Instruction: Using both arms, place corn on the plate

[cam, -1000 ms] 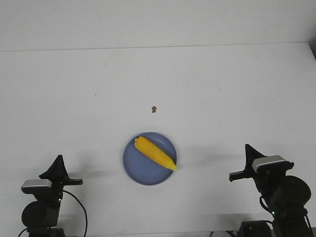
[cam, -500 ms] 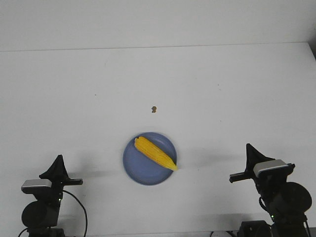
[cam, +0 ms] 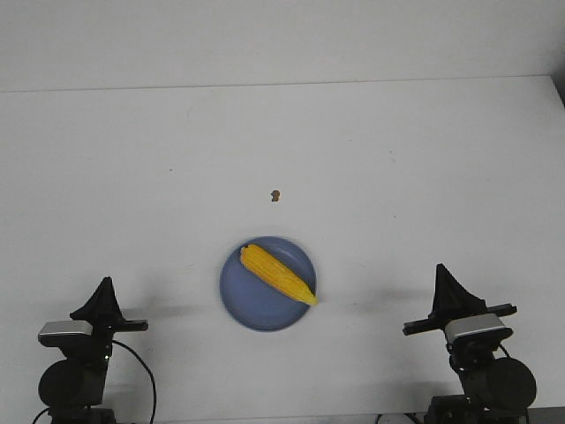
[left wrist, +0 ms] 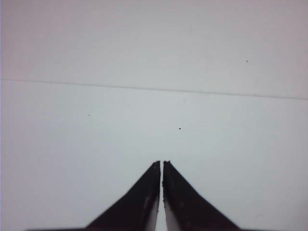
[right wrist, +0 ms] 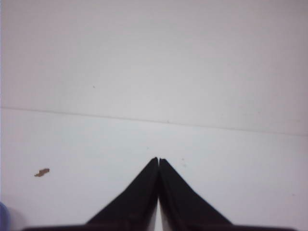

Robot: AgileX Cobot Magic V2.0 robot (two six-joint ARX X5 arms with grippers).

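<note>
The yellow corn (cam: 277, 274) lies diagonally on the round blue plate (cam: 247, 305) near the table's front middle, its pointed end at the plate's right rim. My left gripper (cam: 106, 282) rests at the front left, shut and holding nothing, well to the left of the plate. In the left wrist view the left gripper (left wrist: 161, 162) points over bare table. My right gripper (cam: 440, 268) sits at the front right, shut and empty, well right of the plate. The right gripper (right wrist: 158, 159) shows closed tips in the right wrist view, where a sliver of the plate (right wrist: 3, 215) shows at the picture's edge.
A tiny brown speck (cam: 275, 195) lies on the white table beyond the plate, and the speck (right wrist: 42, 172) is also in the right wrist view. The table's far edge (cam: 282, 84) meets a pale wall.
The right arm has drawn back and turned, so its gripper now points straight ahead. The corn, the plate and the left arm have not moved.
</note>
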